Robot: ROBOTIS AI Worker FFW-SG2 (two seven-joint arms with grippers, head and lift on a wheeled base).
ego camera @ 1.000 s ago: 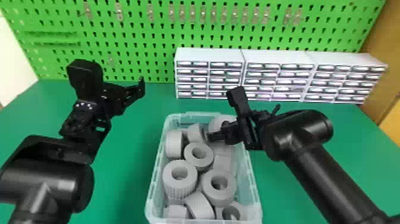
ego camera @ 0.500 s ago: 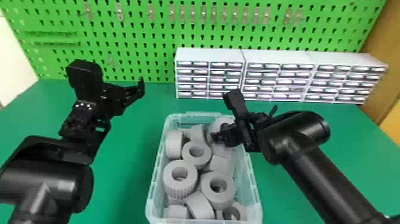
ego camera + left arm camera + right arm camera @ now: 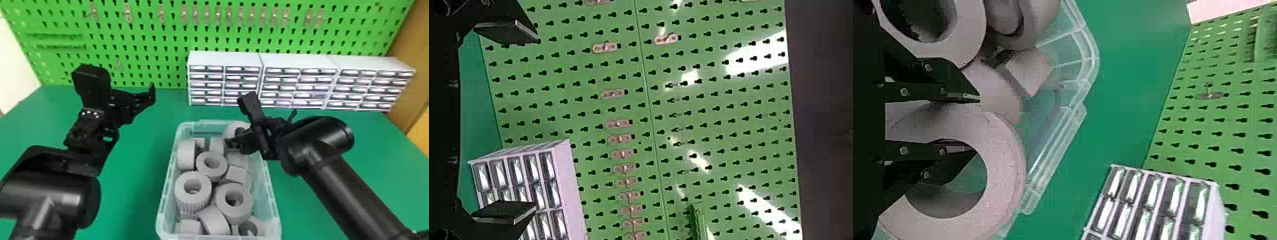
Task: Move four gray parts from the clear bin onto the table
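Head view: drawers [image 3: 284, 83] stand behind the bin [image 3: 272, 198]; left pincer [image 3: 132, 102] gapes, right pincer [image 3: 235, 143] clamps a gray part [image 3: 231, 128].

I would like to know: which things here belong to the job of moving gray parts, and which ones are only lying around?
For the job:
Clear bin
Gray parts, inside it
Green table, their destination
Right gripper, at the parts
Left gripper, left of the bin

Just around:
White drawer units
Green pegboard
Metal hangers on it
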